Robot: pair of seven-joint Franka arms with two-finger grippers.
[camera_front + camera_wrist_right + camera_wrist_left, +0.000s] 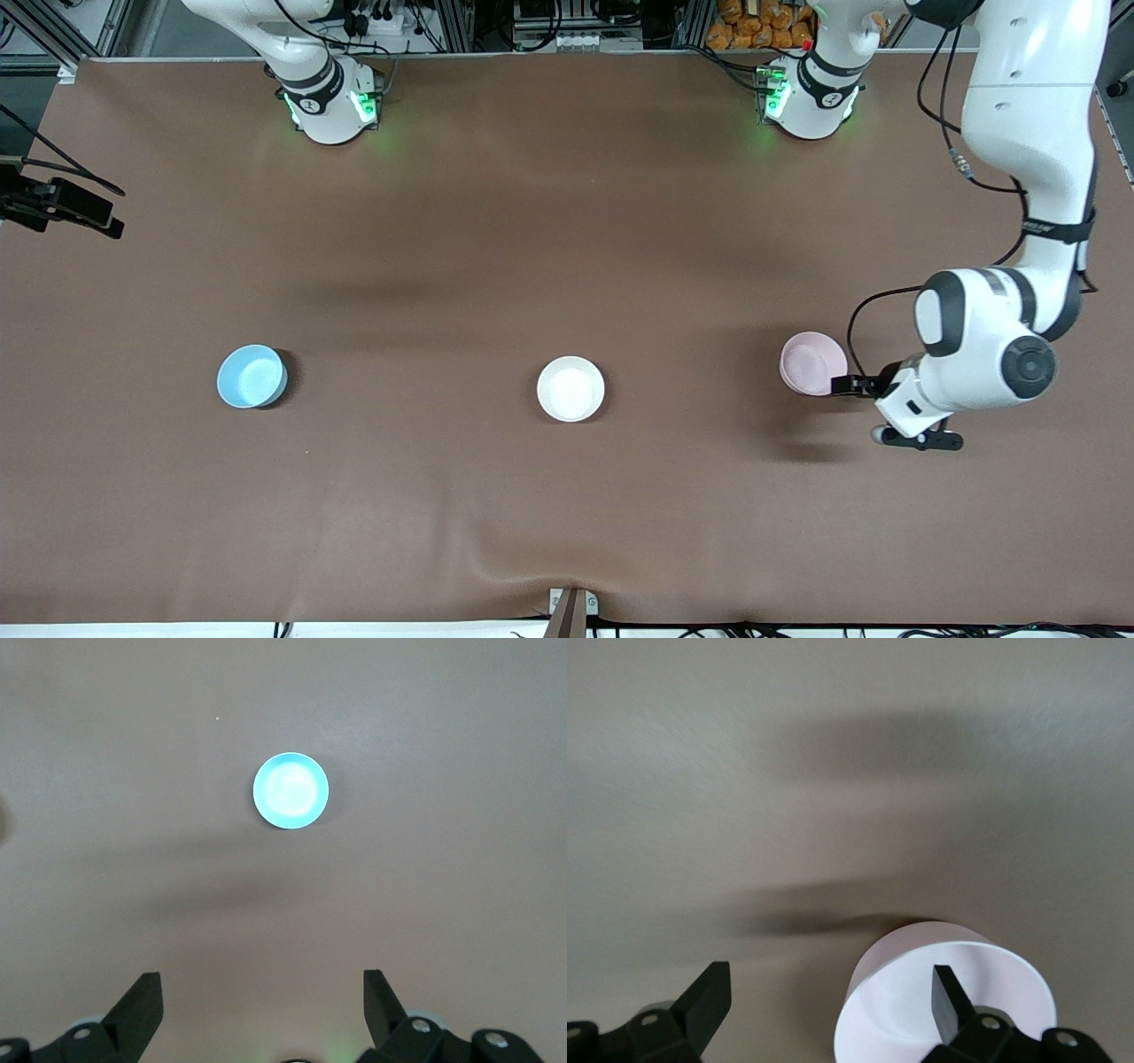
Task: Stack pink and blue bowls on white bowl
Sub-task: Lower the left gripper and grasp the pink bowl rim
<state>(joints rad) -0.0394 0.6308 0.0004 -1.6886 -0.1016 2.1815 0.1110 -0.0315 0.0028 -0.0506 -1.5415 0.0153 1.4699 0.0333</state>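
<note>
The pale pink bowl [811, 361] sits toward the left arm's end of the table. My left gripper [852, 386] is open and low at the bowl's rim. In the left wrist view the gripper [830, 983] has one finger [950, 997] over the inside of the pink bowl [895, 1014] and the other outside the bowl, over the table. The white bowl [570, 388] sits mid-table. The sky blue bowl [252, 377] sits toward the right arm's end. My right gripper [263, 988] is open and empty, high over the table, with the blue bowl [291, 790] far below it.
A brown cloth [567, 221] covers the table. The arm bases [332, 102] stand along the edge farthest from the front camera. My black right gripper is held high at the table's edge at the right arm's end.
</note>
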